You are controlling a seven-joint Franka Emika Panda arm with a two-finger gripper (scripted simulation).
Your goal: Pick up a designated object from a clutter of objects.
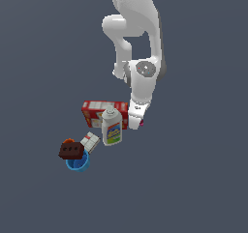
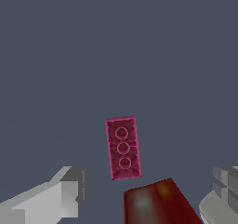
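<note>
The designated object, a tiny magenta-pink studded piece (image 2: pixel 123 148), lies flat on the grey floor. In the exterior view only a sliver of it (image 1: pixel 142 124) shows beside my hand, to the right of the white bottle (image 1: pixel 111 126). My gripper (image 1: pixel 136 121) hangs low just over it. In the wrist view the gripper (image 2: pixel 148 188) is open, with its two fingers (image 2: pixel 65 195) wide apart and nothing between them. The pink piece lies just ahead of the fingertips. The clutter's red cracker box (image 1: pixel 97 112) lies behind the bottle, and a corner of it (image 2: pixel 155 202) shows between the fingers.
A small white box (image 1: pixel 90 142), a dark brown holed brick (image 1: pixel 71 151), a blue cup (image 1: pixel 78 163) and an orange item (image 1: pixel 68 141) sit grouped at the exterior view's left of the bottle. The brick rests on the cup's rim.
</note>
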